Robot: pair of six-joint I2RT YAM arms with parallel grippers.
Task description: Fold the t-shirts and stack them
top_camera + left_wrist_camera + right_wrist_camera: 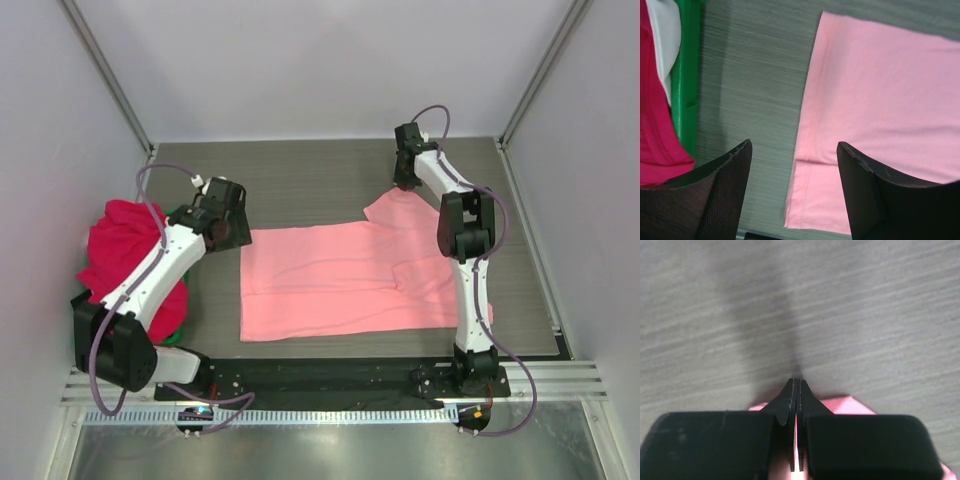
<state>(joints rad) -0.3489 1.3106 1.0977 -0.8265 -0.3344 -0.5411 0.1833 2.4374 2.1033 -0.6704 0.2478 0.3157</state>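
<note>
A salmon-pink t-shirt (340,280) lies spread flat in the middle of the table. My left gripper (232,225) is open and empty and hovers just off the shirt's left edge; in the left wrist view (794,150) the shirt's hem corner (815,200) lies between the fingers. My right gripper (405,170) is at the shirt's far right sleeve. In the right wrist view its fingers (790,400) are pressed together with pink cloth (845,405) showing between and beside them. A heap of crimson t-shirts (120,250) lies at the left, with a white cloth (665,35) peeking out from under it.
The crimson heap sits in a green tray (172,335) at the table's left edge; its rim shows in the left wrist view (685,75). Grey walls close the left, far and right sides. A black base rail (320,375) runs along the near edge.
</note>
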